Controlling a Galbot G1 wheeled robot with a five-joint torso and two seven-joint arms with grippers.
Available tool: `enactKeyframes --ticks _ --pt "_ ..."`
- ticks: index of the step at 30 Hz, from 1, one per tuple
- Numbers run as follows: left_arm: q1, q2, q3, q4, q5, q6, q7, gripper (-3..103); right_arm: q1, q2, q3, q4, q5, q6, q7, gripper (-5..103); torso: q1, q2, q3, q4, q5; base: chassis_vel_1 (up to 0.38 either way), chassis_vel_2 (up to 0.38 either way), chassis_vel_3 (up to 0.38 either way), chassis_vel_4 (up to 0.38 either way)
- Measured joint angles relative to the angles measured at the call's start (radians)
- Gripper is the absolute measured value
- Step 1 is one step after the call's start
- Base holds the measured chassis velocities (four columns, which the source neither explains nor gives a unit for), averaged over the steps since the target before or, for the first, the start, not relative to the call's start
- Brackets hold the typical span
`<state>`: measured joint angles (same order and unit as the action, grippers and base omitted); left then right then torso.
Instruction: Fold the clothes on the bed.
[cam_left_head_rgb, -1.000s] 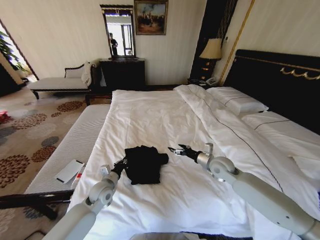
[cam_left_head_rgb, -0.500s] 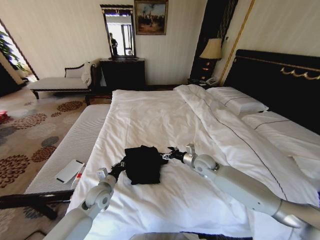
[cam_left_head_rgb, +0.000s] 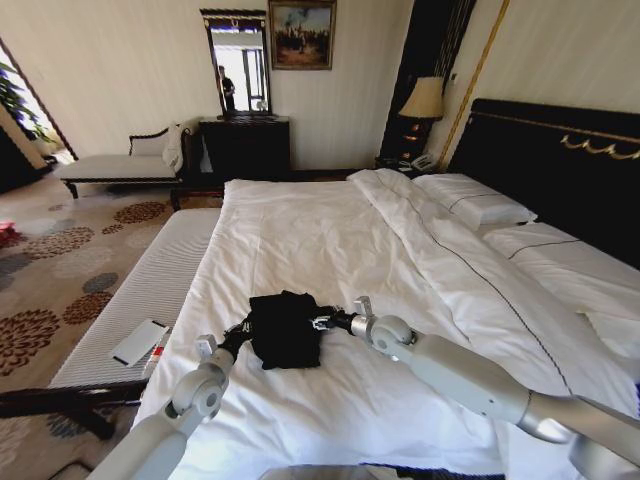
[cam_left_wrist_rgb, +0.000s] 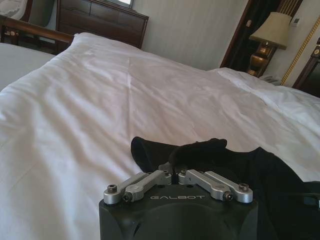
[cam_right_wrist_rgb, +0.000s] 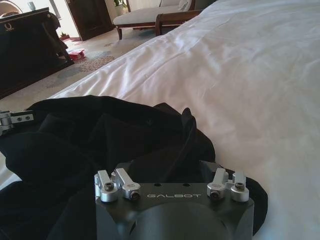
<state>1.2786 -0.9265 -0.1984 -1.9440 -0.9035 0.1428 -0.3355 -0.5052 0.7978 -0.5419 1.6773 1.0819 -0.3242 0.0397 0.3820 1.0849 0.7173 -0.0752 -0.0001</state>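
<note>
While bunched on the bed (cam_left_head_rgb: 300, 230), T-shirt (cam_left_head_rgb: 285, 327) is lying between hands | left hand (cam_left_head_rgb: 243, 329) pinching its edge, closed | right hand (cam_left_head_rgb: 322, 322) spread wide at opposite edge, gripping nothing.

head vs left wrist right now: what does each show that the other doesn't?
Head view alone: the pillows, the headboard and the chaise lounge. Left wrist view alone: a close look at the left gripper pinching a fold of the shirt. Both: the right gripper, the black T-shirt bunched on the white duvet, the bedside lamp, the dark dresser.
</note>
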Motion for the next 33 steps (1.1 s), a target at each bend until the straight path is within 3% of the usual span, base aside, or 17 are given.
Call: enactKeyframes --ticks 2,5,6,9,12,14,17,20,33 --pt "-0.001 0.000 0.003 0.000 0.000 -0.001 0.000 1 0.004 0.001 -0.006 -0.004 0.001 0.000 0.000 63 0.000 0.000 0.000 -0.0001 0.0000 0.000 0.000 0.000 0.000" --pt "-0.001 0.000 0.005 0.000 0.000 -0.001 0.000 1 0.004 0.002 -0.007 -0.004 0.001 0.000 0.000 58 0.000 0.000 0.000 -0.0001 0.0001 0.000 0.000 0.000 0.000" --pt "0.000 0.000 0.006 0.000 0.000 -0.001 0.001 1 0.004 0.003 -0.009 -0.005 0.001 0.000 0.000 47 0.000 0.000 0.000 -0.0001 0.0001 0.000 0.000 0.000 0.000" --pt "0.001 0.000 0.006 0.000 0.000 -0.001 0.001 1 0.005 0.003 -0.011 -0.004 0.001 0.000 0.001 42 0.000 0.000 0.000 0.0000 0.0001 0.000 0.000 0.000 0.000" --pt "-0.001 0.002 0.007 0.000 -0.002 -0.001 0.001 1 0.007 0.001 -0.012 0.000 0.002 0.001 0.001 25 0.000 0.000 0.000 0.0000 0.0001 0.000 0.000 0.000 0.000" --pt "-0.002 0.003 0.007 0.000 -0.002 -0.001 0.002 1 0.008 0.001 -0.012 0.001 0.002 0.002 0.001 25 0.000 0.000 0.000 0.0000 0.0001 0.000 0.000 0.000 0.000" --pt "-0.003 0.001 0.008 0.001 -0.001 -0.001 0.002 1 0.010 0.001 -0.012 0.006 0.000 0.009 0.012 9 0.000 0.000 0.000 0.0000 0.0001 0.000 0.000 0.000 0.000" --pt "-0.003 0.001 0.010 0.001 0.000 -0.002 0.002 1 0.009 0.004 -0.009 0.010 -0.002 0.015 0.021 2 0.000 0.000 0.000 -0.0001 0.0001 0.000 0.000 0.000 0.000" --pt "0.008 0.001 0.014 -0.001 0.017 -0.016 0.001 1 -0.005 -0.007 0.001 0.049 -0.006 0.020 0.034 0 0.000 0.000 0.000 0.0000 0.0001 0.000 0.000 0.000 0.000"
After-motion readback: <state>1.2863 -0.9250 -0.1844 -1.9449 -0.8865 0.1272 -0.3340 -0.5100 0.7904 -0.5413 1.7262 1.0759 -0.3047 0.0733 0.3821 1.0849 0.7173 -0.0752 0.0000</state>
